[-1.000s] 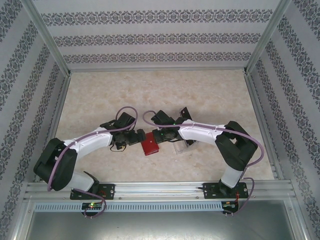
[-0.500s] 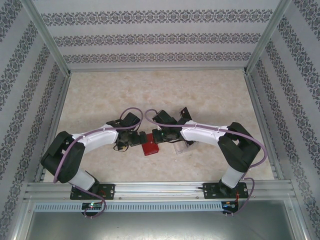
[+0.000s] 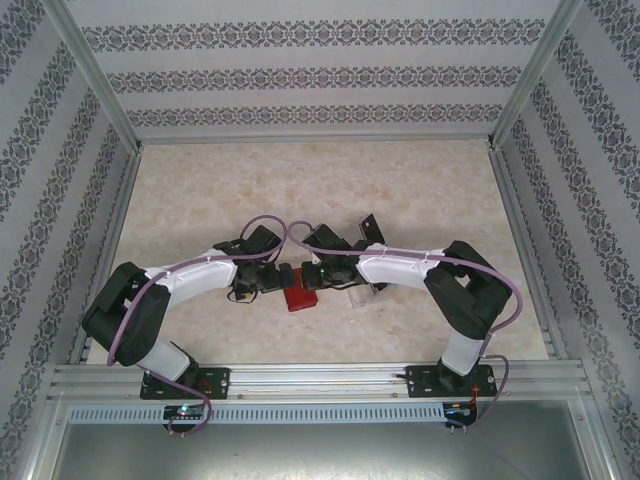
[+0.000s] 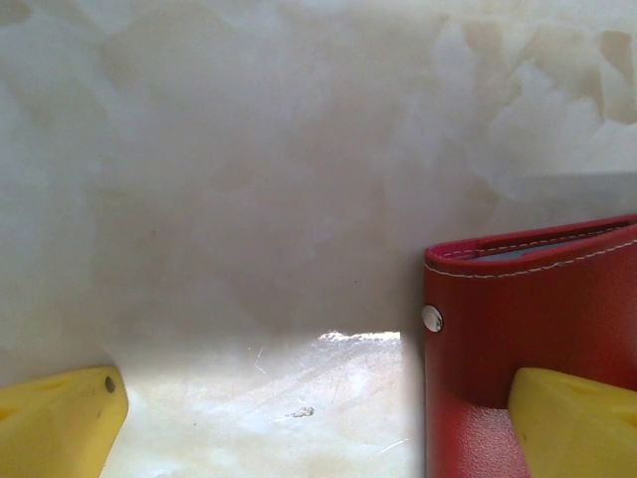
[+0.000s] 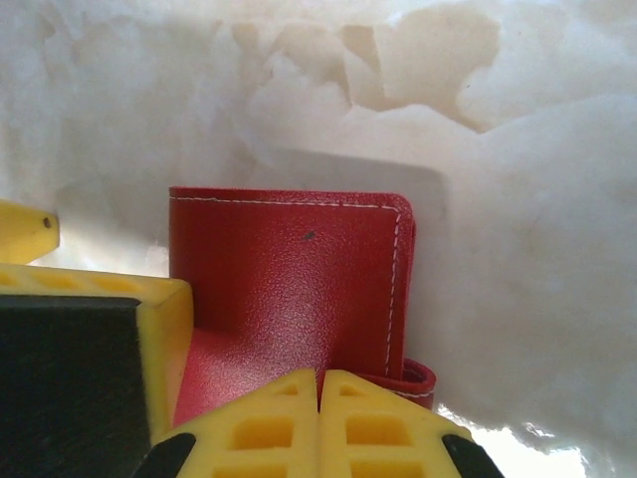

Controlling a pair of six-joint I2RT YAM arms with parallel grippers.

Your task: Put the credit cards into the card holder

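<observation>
The left arm [image 3: 190, 280] reaches in from the left across the marbled table [image 3: 400, 190]. The left gripper [image 4: 314, 403] is spread wide just above the surface. One yellow finger [image 4: 55, 423] hangs over bare table and the other [image 4: 577, 423] over the far left corner of the wallet [image 4: 528, 309]. The red wallet lies flat and folded shut near the middle of the table, between the two grippers, its silver snap stud [image 4: 431, 318] by its left edge. The right gripper [image 5: 319, 388] has its fingers pressed together, the tips over the wallet's far half; whether they pinch any of it I cannot tell. A clear plastic tray [image 3: 362, 296] sits just right of the wallet, partly under the right arm [image 3: 410, 268].
</observation>
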